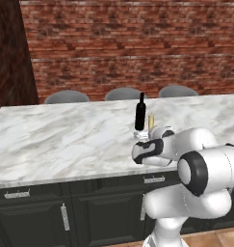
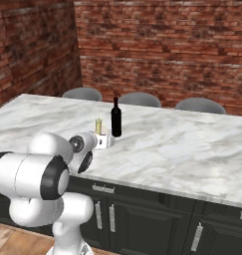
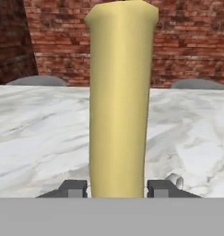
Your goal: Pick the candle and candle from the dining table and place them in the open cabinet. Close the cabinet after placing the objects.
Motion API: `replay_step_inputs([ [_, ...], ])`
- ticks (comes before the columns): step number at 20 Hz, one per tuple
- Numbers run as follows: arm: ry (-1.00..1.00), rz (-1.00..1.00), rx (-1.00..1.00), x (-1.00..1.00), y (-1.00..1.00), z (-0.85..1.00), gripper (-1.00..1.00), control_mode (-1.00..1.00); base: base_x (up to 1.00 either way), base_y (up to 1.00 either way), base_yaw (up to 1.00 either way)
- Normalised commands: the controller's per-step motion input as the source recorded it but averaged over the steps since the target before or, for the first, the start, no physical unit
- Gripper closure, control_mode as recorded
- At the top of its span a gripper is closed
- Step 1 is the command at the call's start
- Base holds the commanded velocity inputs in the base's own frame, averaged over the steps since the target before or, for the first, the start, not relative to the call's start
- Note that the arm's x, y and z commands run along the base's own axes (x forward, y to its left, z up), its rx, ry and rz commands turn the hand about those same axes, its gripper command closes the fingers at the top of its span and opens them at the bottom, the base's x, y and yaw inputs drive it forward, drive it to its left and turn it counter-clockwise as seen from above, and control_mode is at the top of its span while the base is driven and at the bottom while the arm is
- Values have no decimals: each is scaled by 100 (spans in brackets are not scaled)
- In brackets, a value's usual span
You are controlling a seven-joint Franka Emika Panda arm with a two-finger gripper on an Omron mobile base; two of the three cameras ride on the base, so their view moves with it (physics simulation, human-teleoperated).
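Note:
A tall slim pale-yellow candle (image 3: 120, 97) stands upright between my two dark finger tips (image 3: 74, 188), close in front of the hand camera. My gripper (image 3: 118, 188) is shut on its lower part. From the base cameras the candle (image 1: 150, 120) (image 2: 98, 125) pokes up just behind my white hand, over the near part of the dining table (image 1: 60, 140) (image 2: 182, 149), right beside a black bottle. Its foot is hidden by the hand, so I cannot tell whether it rests on the marble top. The cabinet is in view below the top.
A tall black bottle (image 1: 140, 113) (image 2: 116, 118) stands upright on the table just past the candle. Grey chair backs (image 1: 67, 96) (image 2: 140, 99) line the far side, with a brick wall behind. Black fronts with silver handles (image 1: 64, 216) run below the top.

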Motion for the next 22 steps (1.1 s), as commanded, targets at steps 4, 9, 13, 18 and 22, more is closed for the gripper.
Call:
replay_step_inputs([
  [4,0,0,0,-11,-5,88,100,-100,0,0,0],
  [9,10,1,0,-11,-1,68,100,-100,0,0,0],
  [13,18,2,1,-31,0,19,100,-100,0,0,0],
  [18,14,4,0,-22,-1,5,100,-100,0,0,0],
  [22,-3,8,-2,-19,-5,0,100,-100,0,0,0],
])
